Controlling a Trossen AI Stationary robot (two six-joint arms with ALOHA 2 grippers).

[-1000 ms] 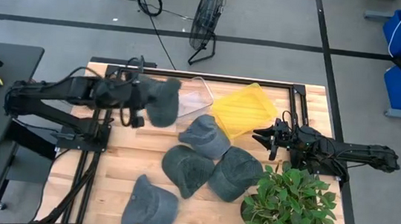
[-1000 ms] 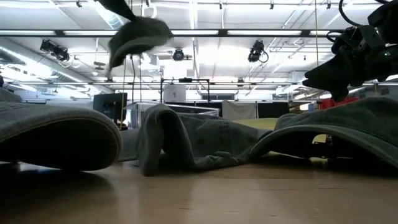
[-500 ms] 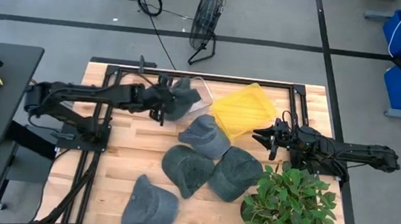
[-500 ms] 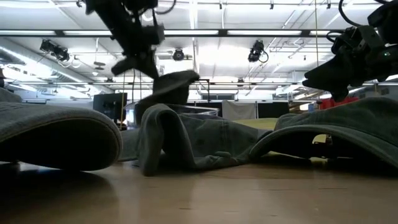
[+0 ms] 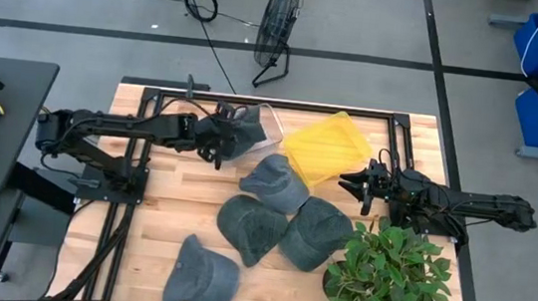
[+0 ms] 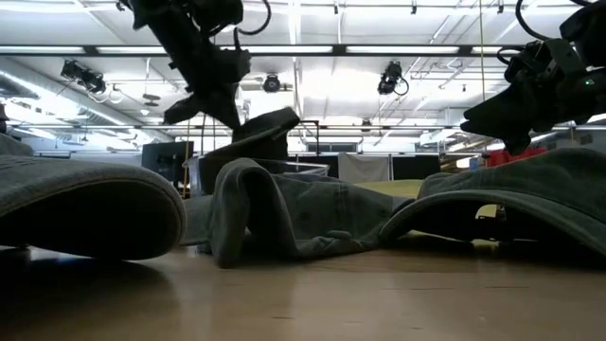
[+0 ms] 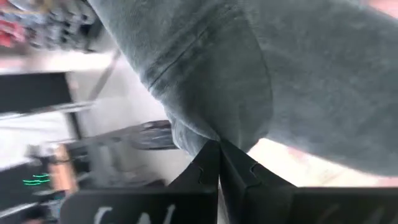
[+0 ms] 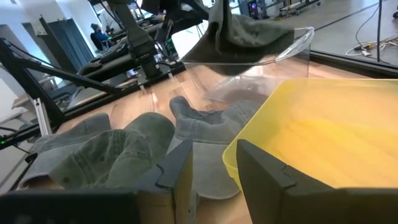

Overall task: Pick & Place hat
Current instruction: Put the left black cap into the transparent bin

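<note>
My left gripper (image 5: 218,137) is shut on a grey hat (image 5: 243,131) and holds it over the near left part of a clear bin (image 5: 274,121). The low view shows this gripper (image 6: 216,98) above the hat (image 6: 268,126). In the right wrist view the hat (image 8: 245,30) hangs into the clear bin (image 8: 292,45); whether it touches the bin cannot be told. My right gripper (image 5: 352,182) waits open beside a yellow bin (image 5: 327,149), low over the table. Several more grey hats (image 5: 274,181) lie crown up on the table. My left gripper pinches a fold of the hat's grey cloth (image 7: 214,127) between its two shut fingers (image 7: 205,165). The fingers come from the table's left, slanting down. The hat is lifted off the table and hangs past the fingertips over the clear bin.
A potted plant (image 5: 388,278) stands at the near right corner. Other hats lie at mid table (image 5: 251,229) (image 5: 318,234) and near the near edge (image 5: 202,274). Black frame rails (image 5: 127,171) run along the left side. Bare wood (image 5: 169,200) shows left of the hats.
My left gripper has carried the hat toward the table's right and far edge and down, from high above the left side to the clear bin. It has stayed shut on the hat. In the last half second it has moved a little. The right arm has kept still.
</note>
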